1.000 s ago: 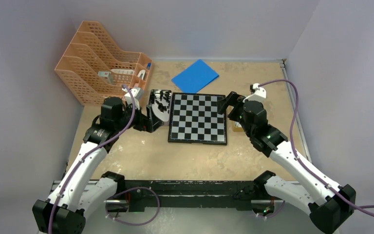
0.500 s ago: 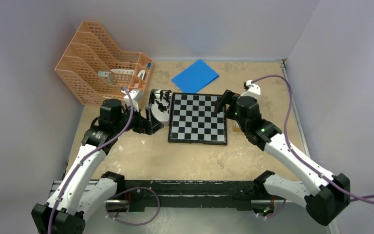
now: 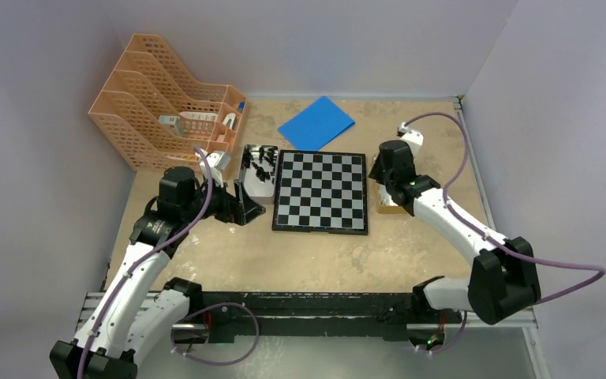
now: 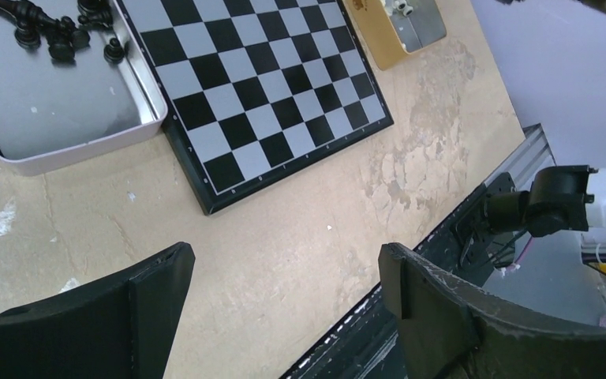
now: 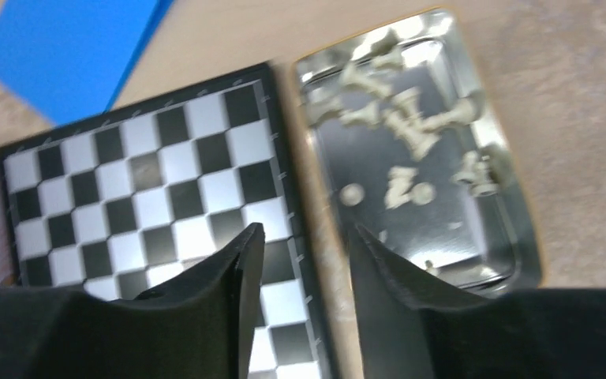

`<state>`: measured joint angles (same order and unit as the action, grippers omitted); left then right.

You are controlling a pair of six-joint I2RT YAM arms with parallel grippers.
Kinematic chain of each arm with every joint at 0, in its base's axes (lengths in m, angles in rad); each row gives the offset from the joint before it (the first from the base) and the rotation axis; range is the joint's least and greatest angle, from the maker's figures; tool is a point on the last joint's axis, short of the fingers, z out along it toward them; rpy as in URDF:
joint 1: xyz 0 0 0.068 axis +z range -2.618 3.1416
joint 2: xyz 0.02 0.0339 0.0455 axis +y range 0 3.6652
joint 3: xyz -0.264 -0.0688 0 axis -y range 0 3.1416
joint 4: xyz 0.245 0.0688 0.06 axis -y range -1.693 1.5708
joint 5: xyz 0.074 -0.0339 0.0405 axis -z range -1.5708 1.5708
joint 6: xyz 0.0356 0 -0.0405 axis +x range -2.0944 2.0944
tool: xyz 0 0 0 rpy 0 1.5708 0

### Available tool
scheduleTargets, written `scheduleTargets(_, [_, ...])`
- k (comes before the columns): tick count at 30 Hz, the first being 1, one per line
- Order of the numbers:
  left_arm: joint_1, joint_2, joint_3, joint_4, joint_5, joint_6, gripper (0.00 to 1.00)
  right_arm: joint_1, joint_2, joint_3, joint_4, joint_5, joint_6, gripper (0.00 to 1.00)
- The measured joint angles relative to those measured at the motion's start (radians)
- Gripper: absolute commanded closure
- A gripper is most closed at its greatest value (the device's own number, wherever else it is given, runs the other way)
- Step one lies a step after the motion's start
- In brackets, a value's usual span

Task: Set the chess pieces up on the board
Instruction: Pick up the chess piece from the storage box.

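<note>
The board (image 3: 319,191) lies mid-table with no pieces on its squares; it shows too in the left wrist view (image 4: 260,87) and the right wrist view (image 5: 142,189). Black chess pieces (image 3: 259,160) (image 4: 55,35) sit in a pale tray (image 4: 63,118) left of it. Cream chess pieces (image 5: 410,126) lie in a gold-rimmed tin (image 5: 513,213) (image 3: 387,207) to its right. My left gripper (image 3: 245,208) (image 4: 284,260) hangs wide open over bare table near the board's near-left corner. Above the gap between board and tin, my right gripper (image 3: 375,177) (image 5: 304,237) is narrowly open and holds nothing.
An orange file rack (image 3: 166,103) stands at the back left. A blue sheet (image 3: 316,122) (image 5: 63,47) lies behind the board. The black mounting rail (image 3: 300,304) runs along the table's near edge. Walls close in the left, back and right.
My right arm swung from the board's far-right corner over to the tin, and its jaws narrowed. The left gripper drew back slightly from the black pieces' tray, still wide open.
</note>
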<state>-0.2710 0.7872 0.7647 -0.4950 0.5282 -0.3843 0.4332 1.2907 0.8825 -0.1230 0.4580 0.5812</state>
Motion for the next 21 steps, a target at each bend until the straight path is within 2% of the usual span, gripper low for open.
scheduleTargets(2, [0.0,-0.009,-0.011,-0.001,0.01,0.0,0.12,-0.06,0.027,0.0,0.009,-0.006,-0.012,0.66])
scheduleTargets(8, [0.0,-0.035,-0.023,-0.001,0.018,0.0,0.13,-0.171,0.135,0.0,0.017,-0.013,-0.042,0.73])
scheduleTargets(21, [0.0,-0.03,-0.027,0.001,0.026,0.0,0.13,-0.249,0.293,0.011,0.051,-0.035,-0.056,0.75])
